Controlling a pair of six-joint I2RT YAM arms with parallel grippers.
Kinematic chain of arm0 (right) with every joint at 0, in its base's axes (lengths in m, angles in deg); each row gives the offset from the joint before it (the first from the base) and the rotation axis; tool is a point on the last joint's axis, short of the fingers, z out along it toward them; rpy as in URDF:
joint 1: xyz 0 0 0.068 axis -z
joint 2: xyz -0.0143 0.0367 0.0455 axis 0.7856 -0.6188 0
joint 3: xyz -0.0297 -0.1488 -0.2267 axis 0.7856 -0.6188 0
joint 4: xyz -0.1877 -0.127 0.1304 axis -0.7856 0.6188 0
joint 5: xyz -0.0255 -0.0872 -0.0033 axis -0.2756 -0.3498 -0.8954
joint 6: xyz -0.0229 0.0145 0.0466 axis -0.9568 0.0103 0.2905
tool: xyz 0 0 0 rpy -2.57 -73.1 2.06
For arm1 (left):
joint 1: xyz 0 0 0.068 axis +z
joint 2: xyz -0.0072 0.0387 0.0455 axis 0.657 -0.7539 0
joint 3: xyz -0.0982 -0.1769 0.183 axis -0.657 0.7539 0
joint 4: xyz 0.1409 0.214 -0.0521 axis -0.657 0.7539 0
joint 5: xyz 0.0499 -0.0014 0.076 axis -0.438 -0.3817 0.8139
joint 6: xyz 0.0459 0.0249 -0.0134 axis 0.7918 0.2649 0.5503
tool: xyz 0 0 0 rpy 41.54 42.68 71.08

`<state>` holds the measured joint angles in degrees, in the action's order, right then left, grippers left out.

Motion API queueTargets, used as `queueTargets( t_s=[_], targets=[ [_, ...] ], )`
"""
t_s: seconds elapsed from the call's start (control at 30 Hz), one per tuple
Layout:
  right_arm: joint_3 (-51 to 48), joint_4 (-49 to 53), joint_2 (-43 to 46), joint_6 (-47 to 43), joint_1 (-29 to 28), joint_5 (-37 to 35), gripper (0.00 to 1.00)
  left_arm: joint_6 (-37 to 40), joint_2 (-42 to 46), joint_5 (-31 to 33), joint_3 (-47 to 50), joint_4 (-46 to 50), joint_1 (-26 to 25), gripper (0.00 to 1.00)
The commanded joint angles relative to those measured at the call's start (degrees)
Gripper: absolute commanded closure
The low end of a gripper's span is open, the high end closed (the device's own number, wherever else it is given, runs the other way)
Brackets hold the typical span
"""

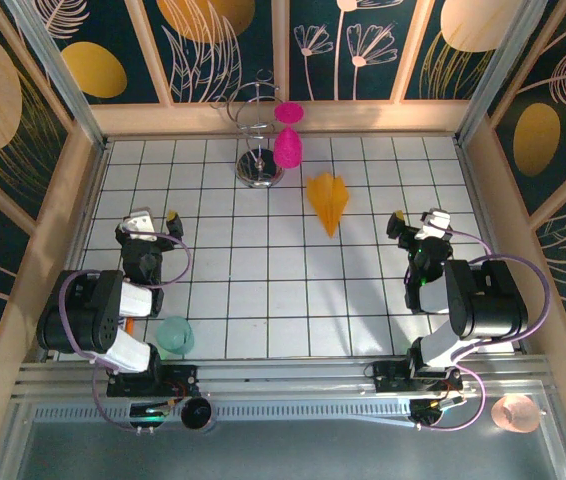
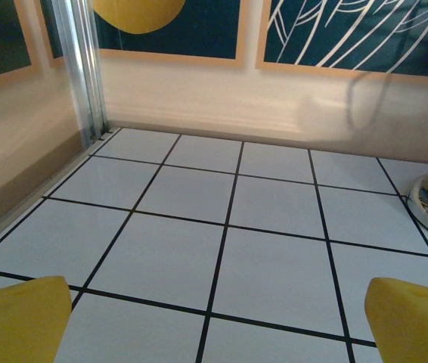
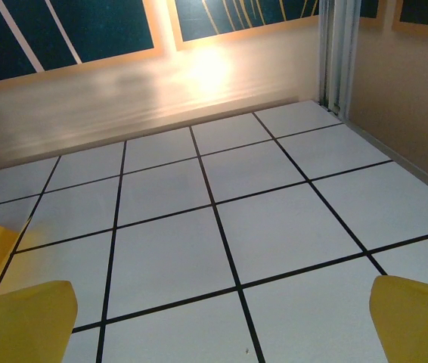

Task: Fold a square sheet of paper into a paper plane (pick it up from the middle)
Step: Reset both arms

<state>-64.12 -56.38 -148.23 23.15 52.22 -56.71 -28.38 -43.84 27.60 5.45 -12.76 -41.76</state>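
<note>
Two arms are mounted at the near edge of the white tiled worktop [image 1: 263, 300], one on each side.

Left pincer [image 1: 156, 218]: it sits over the left part of the grid and points toward the far wall. Its jaws are spread wide with nothing between them. In the left wrist view its yellow fingertips [image 2: 17, 321] stand in the two lower corners, with bare tiles and black grid lines between them.

Right pincer [image 1: 416, 217]: it sits over the right part of the grid and also points toward the far wall. Its jaws are spread wide and it holds nothing. In the right wrist view its yellow fingertips [image 3: 418, 318] likewise sit in the lower corners, with bare tiles between them.

Task item: the narrow, pointed orange-yellow paper plane [image 1: 327, 203] lies flat on the worktop in the far half, slightly right of centre. A crease runs down its middle, its tip points toward the arms, and its wider end faces the far wall. It lies between the two pincers, well apart from both, and neither touches it.

Other items: a magenta plastic goblet [image 1: 287, 148] stands just beyond and to the left of the plane. It is beside a chrome wire stand with a round base [image 1: 259, 172]. Whether the goblet and the stand touch cannot be told. A pale green translucent cup [image 1: 174, 335] sits at the near left of the worktop, close to the left arm's base.
</note>
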Motion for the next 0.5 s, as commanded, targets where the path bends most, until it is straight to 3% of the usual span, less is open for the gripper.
queueTargets(
  t_s=[0.0,0.47],
  targets=[
    [-0.30,-2.99,-0.41,-0.98,0.32,-0.06,0.01,0.71,-0.25,-1.17,0.04,-2.49,0.51,0.01],
    [-0.80,-3.90,-0.33,-1.25,0.30,1.12,0.01,0.79,-0.53,-1.52,-0.60,-1.56,0.51,0.01]
  ],
)
